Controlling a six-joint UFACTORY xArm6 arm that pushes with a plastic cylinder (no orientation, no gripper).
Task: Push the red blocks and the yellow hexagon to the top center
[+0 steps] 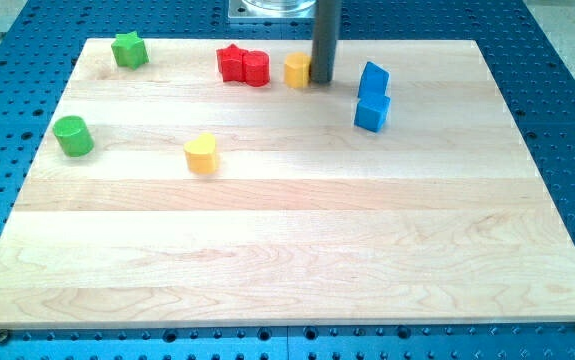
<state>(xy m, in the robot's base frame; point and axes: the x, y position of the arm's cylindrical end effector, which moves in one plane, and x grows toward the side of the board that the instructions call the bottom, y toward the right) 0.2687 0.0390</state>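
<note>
A red star block (pixel 231 62) and a red cylinder (pixel 256 69) sit touching each other near the view's top centre of the wooden board (pixel 287 250). The yellow hexagon (pixel 297 71) stands just to their right, a small gap from the red cylinder. My tip (pixel 322 79) is at the hexagon's right side, touching or nearly touching it. The rod rises straight up out of the view's top.
A yellow heart-like block (pixel 201 154) lies left of centre. A green star (pixel 128 49) is at the top left and a green cylinder (pixel 72 136) at the left edge. Two blue blocks (pixel 372 97) sit together right of my tip.
</note>
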